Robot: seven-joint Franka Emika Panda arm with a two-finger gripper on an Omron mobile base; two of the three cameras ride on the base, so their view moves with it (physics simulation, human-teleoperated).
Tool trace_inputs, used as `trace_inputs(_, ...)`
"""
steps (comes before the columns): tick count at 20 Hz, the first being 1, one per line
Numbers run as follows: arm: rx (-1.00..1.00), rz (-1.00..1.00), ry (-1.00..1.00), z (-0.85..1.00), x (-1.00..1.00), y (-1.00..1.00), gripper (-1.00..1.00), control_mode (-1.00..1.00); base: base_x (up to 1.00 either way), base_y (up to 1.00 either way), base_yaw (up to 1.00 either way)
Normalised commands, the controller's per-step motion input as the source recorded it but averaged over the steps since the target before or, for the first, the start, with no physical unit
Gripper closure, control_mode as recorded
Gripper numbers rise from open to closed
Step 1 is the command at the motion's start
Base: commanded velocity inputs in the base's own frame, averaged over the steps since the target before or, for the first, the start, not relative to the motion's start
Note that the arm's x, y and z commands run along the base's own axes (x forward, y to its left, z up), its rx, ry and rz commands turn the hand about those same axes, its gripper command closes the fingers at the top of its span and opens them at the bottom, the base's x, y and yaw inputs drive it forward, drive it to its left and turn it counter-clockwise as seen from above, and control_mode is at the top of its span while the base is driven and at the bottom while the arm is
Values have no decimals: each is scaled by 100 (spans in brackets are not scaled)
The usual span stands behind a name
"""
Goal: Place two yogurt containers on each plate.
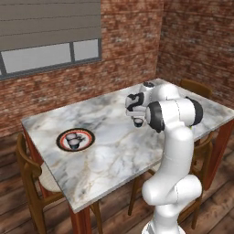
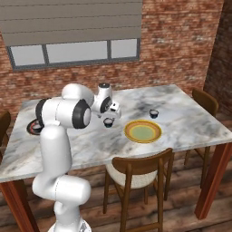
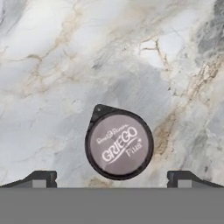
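The red-rimmed plate (image 1: 87,137) lies at the table's left end with two yogurt containers (image 1: 73,138) on it. The yellow-orange plate (image 2: 154,132) with a greenish centre lies bare near the front edge. A third yogurt container (image 2: 154,113) stands on the marble just behind that plate. Directly under my gripper (image 3: 112,178) a fourth yogurt container (image 3: 119,144) sits on the table, its pale lid printed with "GRIEGO". The gripper (image 1: 138,117) (image 2: 108,117) points down over this container (image 1: 138,122) (image 2: 108,122) and is open. Its fingertips (image 3: 41,178) stand wide on either side without touching it.
The marble table (image 2: 190,118) has red legs. A wooden chair (image 2: 136,170) stands at its front and another chair (image 2: 204,102) at the right end. A third chair (image 1: 27,169) stands by the left end. Brick walls and a window lie behind.
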Motion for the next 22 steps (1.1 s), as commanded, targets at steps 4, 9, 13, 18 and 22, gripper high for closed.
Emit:
trace_inputs(4,0,0,0,-28,23,0,-100,-100,0,0,0)
trace_inputs(9,0,0,0,-24,9,0,-100,-100,0,0,0)
trace_inputs(13,0,0,0,-24,0,0,-100,-100,0,0,0)
trace_inputs(18,0,0,0,-21,0,0,-100,-100,0,0,0)
trace_inputs(22,0,0,0,-17,5,0,-100,-100,0,0,0)
